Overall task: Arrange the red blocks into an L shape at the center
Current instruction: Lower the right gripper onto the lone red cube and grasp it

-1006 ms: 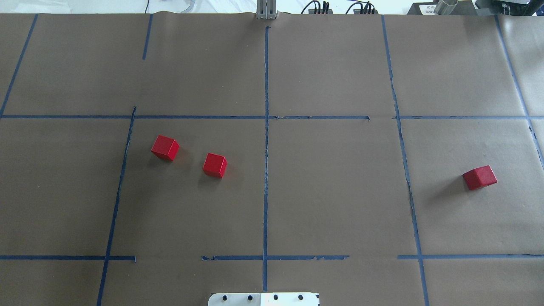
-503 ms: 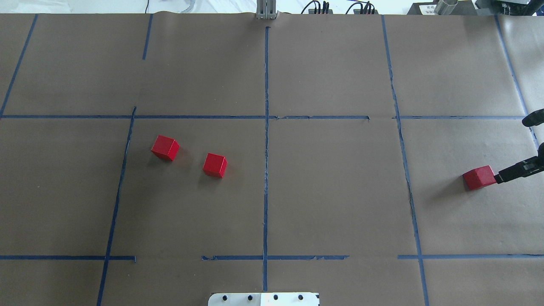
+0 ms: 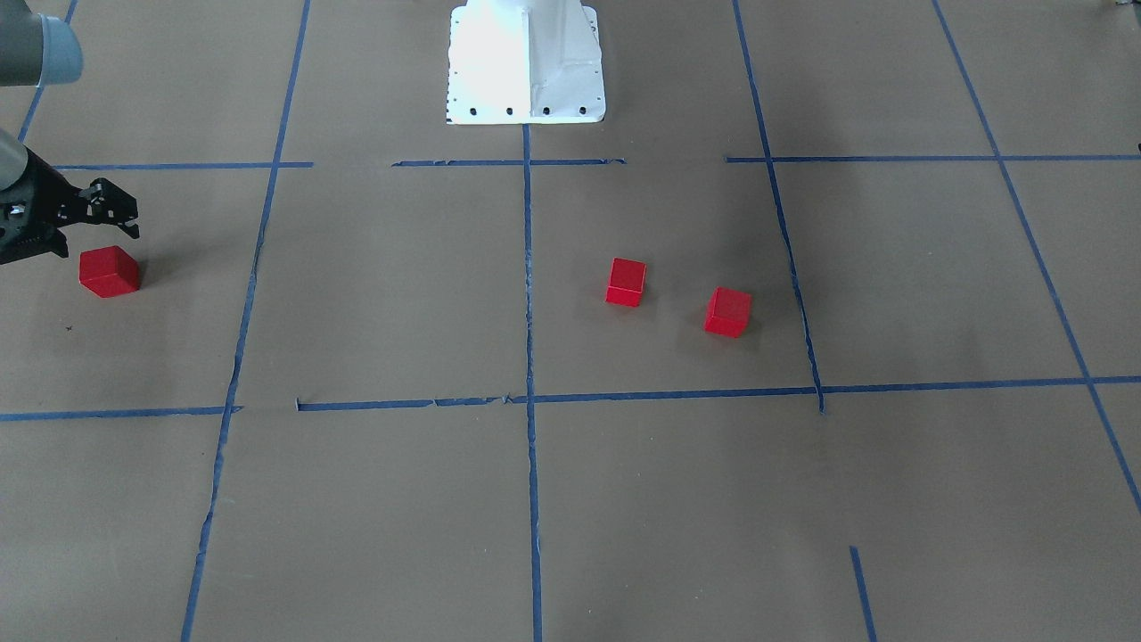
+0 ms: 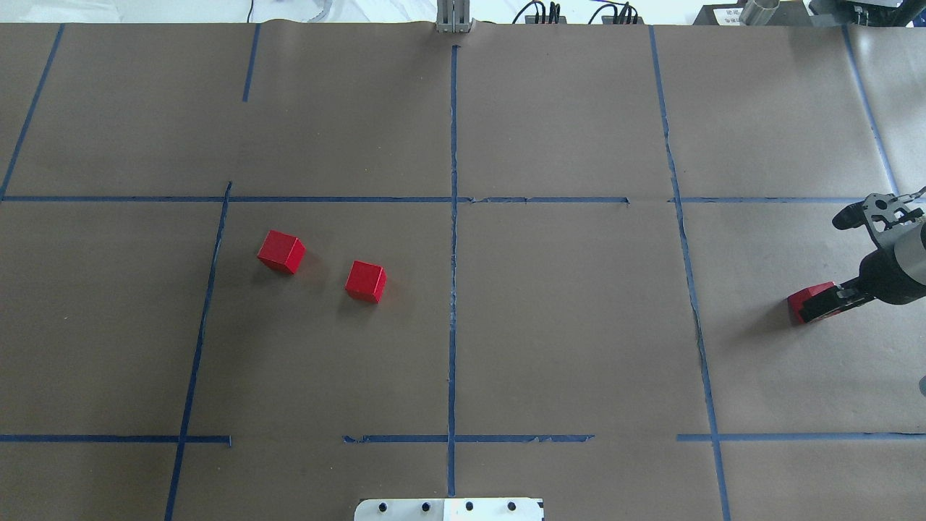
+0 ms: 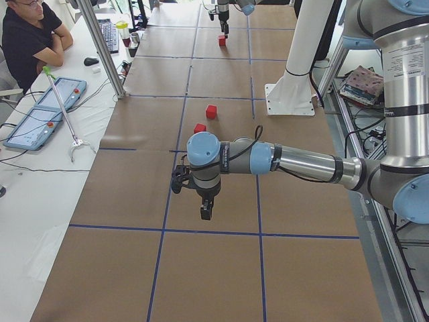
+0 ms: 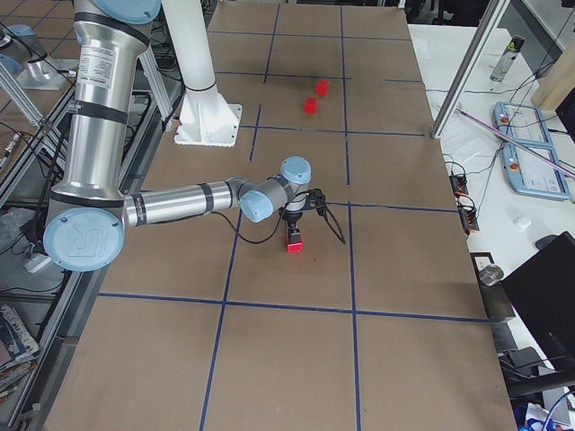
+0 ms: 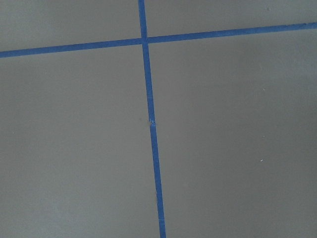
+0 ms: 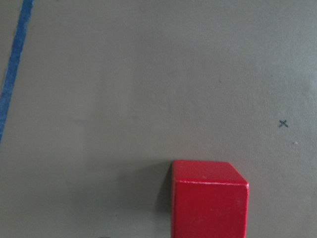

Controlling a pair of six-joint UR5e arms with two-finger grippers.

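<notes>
Paper point(image 3: 374, 294) holds three red blocks point(image 3: 109, 271) point(image 3: 627, 282) point(image 3: 728, 312), one perhaps touched.

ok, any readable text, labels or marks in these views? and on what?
"x": small pen mark on the brown paper, to the right of the red block in the right wrist view.
Label on the right arm: print too small to read.
Label on the left arm: too small to read.
White label beyond the table's far edge: blurred, unreadable.
The red block itself: no text.
</notes>
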